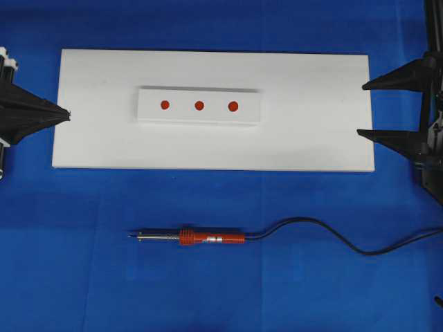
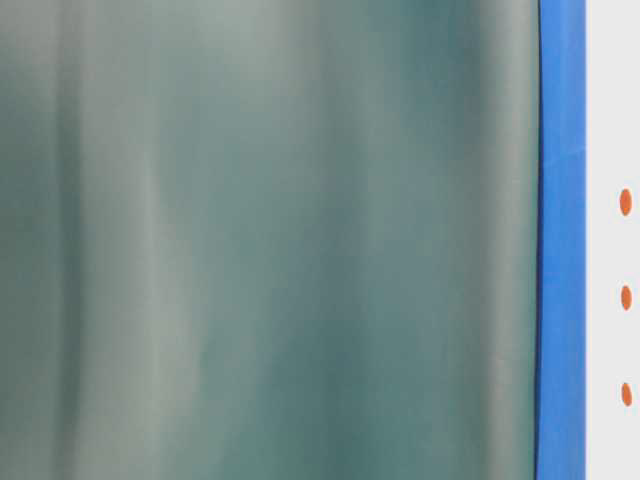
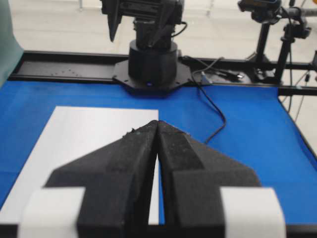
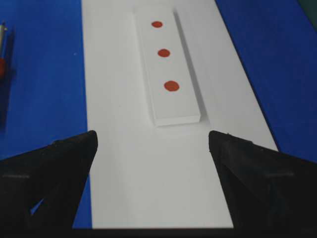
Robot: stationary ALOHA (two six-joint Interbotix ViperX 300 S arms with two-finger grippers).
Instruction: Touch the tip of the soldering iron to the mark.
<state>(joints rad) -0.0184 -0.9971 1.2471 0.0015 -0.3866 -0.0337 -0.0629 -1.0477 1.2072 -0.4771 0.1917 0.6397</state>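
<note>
Blue cloth (image 1: 208, 290) spread over the whole work surface, with a large white board (image 1: 97, 138) laid flat on it. Seen from the left wrist camera beyond the cloth: a black rail along the table edge, the base of the opposite arm (image 3: 151, 64) bolted there, camera stands at the far right, a pale floor behind. In the table-level view, mostly a blurred grey-green sheet (image 2: 270, 240), then a strip of blue and a white edge bearing three red dots.

On the board, a raised white strip (image 1: 199, 119) carrying three red dots in a row; the mark (image 1: 199, 106), the middle one, bare and untouched. Off the board, on the cloth nearer the bottom of the overhead view, the soldering iron (image 1: 208, 238), lying flat, silver tip toward the left, black cord (image 1: 332, 235) trailing off to the right.

Left gripper (image 1: 68, 115) at the board's left edge, its fingers pressed together, nothing between them. Right gripper (image 1: 361, 109) at the board's right edge, fingers spread wide and empty. Both well apart from the iron and from the mark; mark roughly midway between the two grippers.
</note>
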